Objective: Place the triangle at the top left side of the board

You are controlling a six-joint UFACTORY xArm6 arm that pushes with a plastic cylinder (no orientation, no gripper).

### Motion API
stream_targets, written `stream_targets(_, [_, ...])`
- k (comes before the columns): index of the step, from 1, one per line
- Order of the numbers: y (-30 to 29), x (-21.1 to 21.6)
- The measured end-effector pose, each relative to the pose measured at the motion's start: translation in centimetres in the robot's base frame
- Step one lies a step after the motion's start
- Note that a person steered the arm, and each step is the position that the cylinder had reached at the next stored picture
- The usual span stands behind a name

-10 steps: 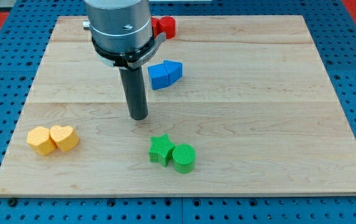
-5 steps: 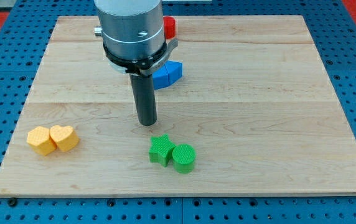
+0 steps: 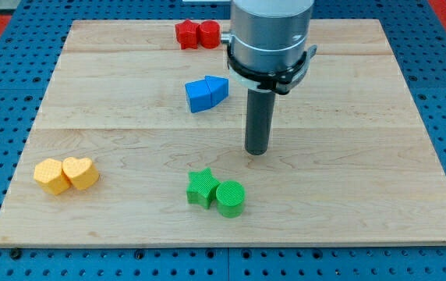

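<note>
The blue triangle [image 3: 217,88] lies above the board's middle, touching a blue cube [image 3: 199,95] on its left. My tip [image 3: 256,151] rests on the board below and to the right of the blue pair, apart from them, and above the green blocks.
Two red blocks [image 3: 186,33] [image 3: 208,33] sit side by side at the board's top edge. A yellow hexagon [image 3: 51,176] and yellow heart [image 3: 80,172] are at the lower left. A green star [image 3: 201,187] and green cylinder [image 3: 230,198] sit at the bottom centre. The wooden board [image 3: 363,156] lies on a blue pegboard.
My tip has moved to the view's right, from below-left of the blue blocks to below-right of them. No block has moved.
</note>
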State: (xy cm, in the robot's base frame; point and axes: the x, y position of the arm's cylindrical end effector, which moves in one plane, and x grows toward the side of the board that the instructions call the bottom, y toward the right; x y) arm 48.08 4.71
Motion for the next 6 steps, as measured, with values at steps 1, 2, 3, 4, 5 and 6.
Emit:
stream_targets(1, [0.5,-2.0])
stream_targets(2, [0.6,-4.3])
stream_targets(3, [-0.9,-2.7])
stream_targets(4, [-0.9,1.1])
stream_targets(5, [-0.1,-1.0])
stream_targets(6, [-1.3,-7.8])
